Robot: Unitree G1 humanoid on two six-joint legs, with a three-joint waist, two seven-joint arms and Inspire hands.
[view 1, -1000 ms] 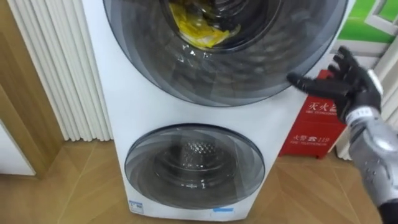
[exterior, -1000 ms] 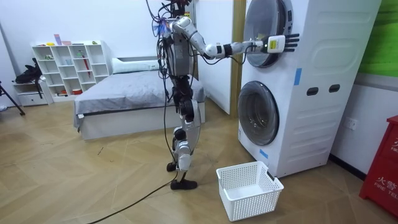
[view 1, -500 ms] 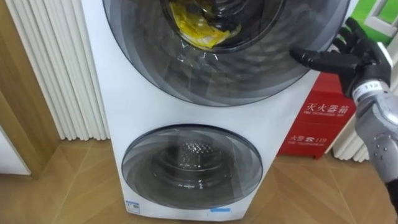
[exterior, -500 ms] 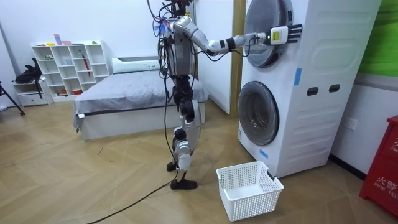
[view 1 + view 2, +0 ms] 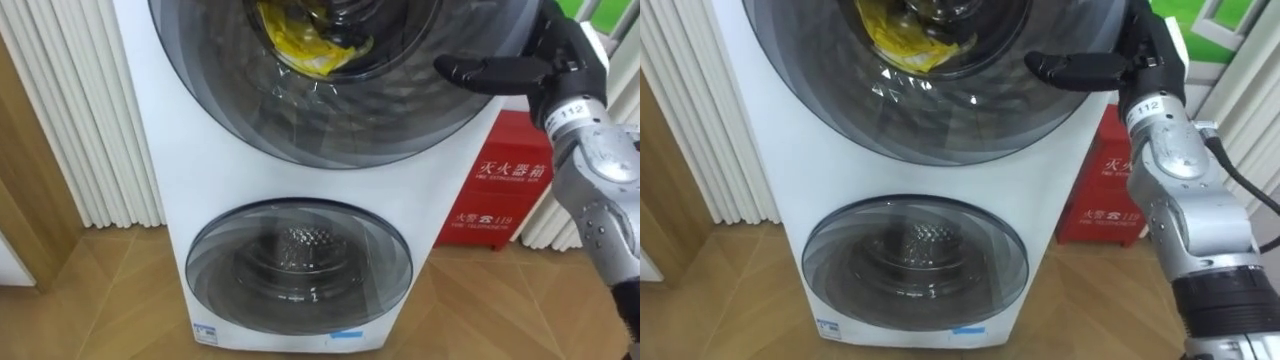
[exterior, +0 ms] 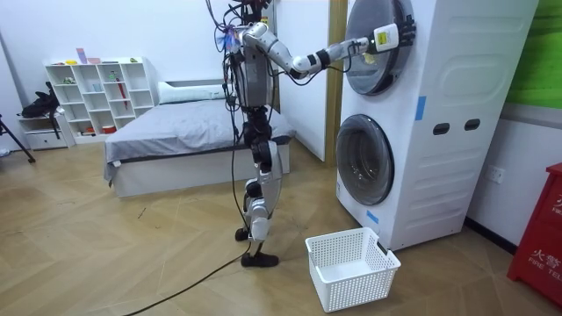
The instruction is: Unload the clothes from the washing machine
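Room was bright and evenly lit. I noted only a soft shadow under the basket (image 6: 351, 268) on the floor (image 6: 132, 263). Small white glints sat on the upper door (image 5: 300, 90). The lower door (image 5: 300, 265) looked dimmer inside.

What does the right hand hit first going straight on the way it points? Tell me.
Likely the glass of the upper door: the open right hand sits at its right edge, pointing left across it. Depth is unclear, so it may already touch. The yellow cloth lies behind that glass.
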